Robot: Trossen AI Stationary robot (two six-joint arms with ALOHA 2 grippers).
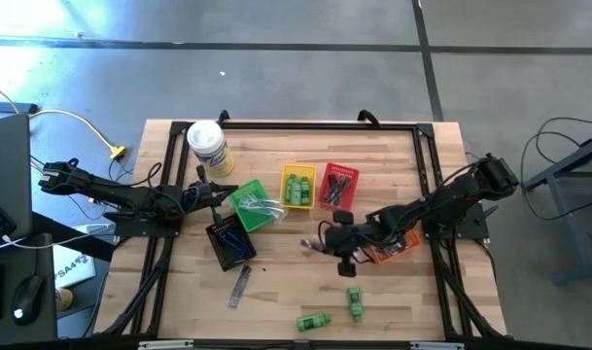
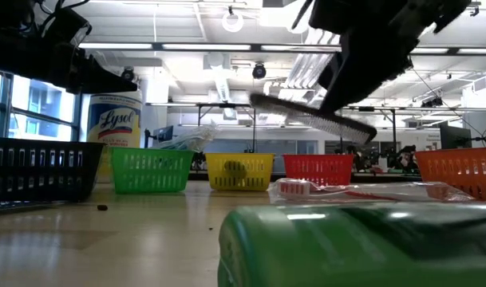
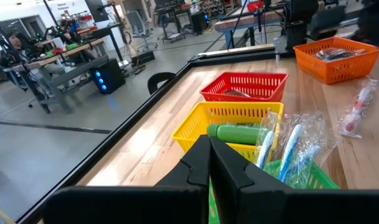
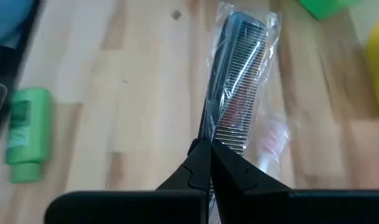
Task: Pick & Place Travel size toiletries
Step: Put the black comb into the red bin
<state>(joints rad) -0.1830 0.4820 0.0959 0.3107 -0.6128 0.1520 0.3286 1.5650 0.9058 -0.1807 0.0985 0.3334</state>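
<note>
Between the red basket and the orange basket, above the middle of the table, the right gripper pinches one end of a wrapped black comb, its fingers clenched tight on it. Seen from table height, the comb hangs in the air, tilted, clear of the wood. Below it on the table lies a wrapped toothbrush with a red and white head. Nearer the front edge lie two green mini bottles, and one shows beside the comb from the right wrist. A grey comb lies flat on the wood near the black basket. The yellow basket holds green bottles, and the green basket holds clear wrapped sticks. Over at the left, the left gripper hovers by the green basket with its fingers pressed together on nothing. A white canister stands at the back.
</note>
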